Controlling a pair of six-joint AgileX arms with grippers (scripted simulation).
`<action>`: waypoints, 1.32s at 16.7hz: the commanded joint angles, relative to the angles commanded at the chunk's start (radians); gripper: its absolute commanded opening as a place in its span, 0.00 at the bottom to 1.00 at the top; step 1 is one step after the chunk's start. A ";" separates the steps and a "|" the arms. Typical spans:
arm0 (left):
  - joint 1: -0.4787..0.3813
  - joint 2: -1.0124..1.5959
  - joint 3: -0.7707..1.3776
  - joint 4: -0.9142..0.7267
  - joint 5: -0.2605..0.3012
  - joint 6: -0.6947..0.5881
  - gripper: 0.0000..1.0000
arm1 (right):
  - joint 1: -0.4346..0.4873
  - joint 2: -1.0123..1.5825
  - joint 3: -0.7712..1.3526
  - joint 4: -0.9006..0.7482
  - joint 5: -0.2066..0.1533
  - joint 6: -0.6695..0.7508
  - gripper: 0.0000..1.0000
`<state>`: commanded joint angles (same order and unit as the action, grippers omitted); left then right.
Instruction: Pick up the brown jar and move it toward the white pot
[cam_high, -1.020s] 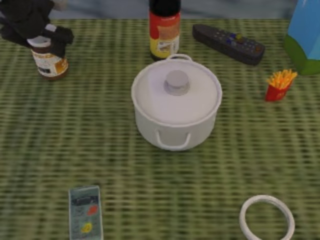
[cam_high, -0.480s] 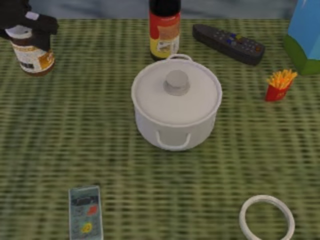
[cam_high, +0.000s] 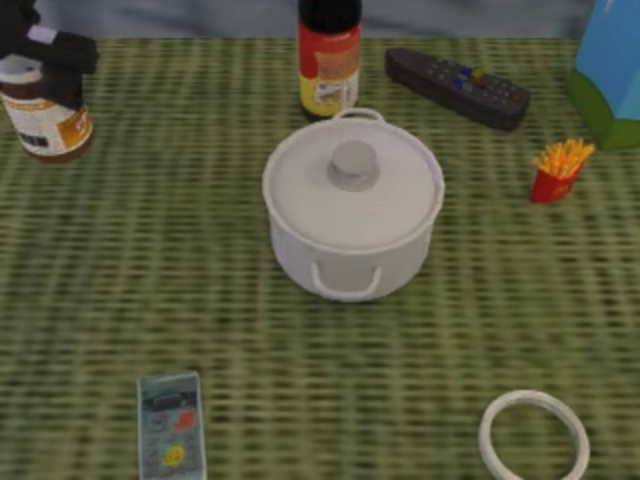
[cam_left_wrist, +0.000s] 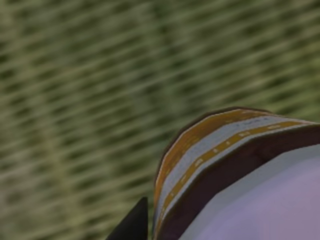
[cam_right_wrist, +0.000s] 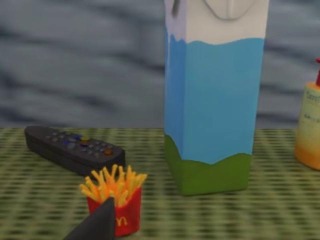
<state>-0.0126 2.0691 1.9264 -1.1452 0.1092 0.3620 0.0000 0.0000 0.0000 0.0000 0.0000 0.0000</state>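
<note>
Jar work: left tool (cam_high: 48, 52) clamped on the brown jar (cam_high: 45, 118) at the frame's upper left, far from the white pot (cam_high: 352, 205) at centre. Best carry it level, rightward, stopping short of the pot's wall. Sauce bottle (cam_high: 329, 60) stands just behind the pot; remote (cam_high: 457, 87) farther right. Right tool: cannot tell.

Left gripper (cam_high: 45, 55): matte black, blocky housing with angular edges, one small white patch on its upper face; no cables or screws visible. In the left wrist view, one black pointed fingertip (cam_left_wrist: 131, 225). Right gripper: only a dark grey, wedge-shaped fingertip (cam_right_wrist: 97, 224) visible.
</note>
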 joint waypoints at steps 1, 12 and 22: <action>-0.006 0.003 0.004 0.001 0.000 0.002 0.00 | 0.000 0.000 0.000 0.000 0.000 0.000 1.00; -0.225 -0.119 -0.320 0.206 -0.150 -0.477 0.00 | 0.000 0.000 0.000 0.000 0.000 0.000 1.00; -0.316 -0.178 -0.470 0.306 -0.216 -0.666 0.00 | 0.000 0.000 0.000 0.000 0.000 0.000 1.00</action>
<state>-0.3281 1.8910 1.4564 -0.8389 -0.1072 -0.3042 0.0000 0.0000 0.0000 0.0000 0.0000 0.0000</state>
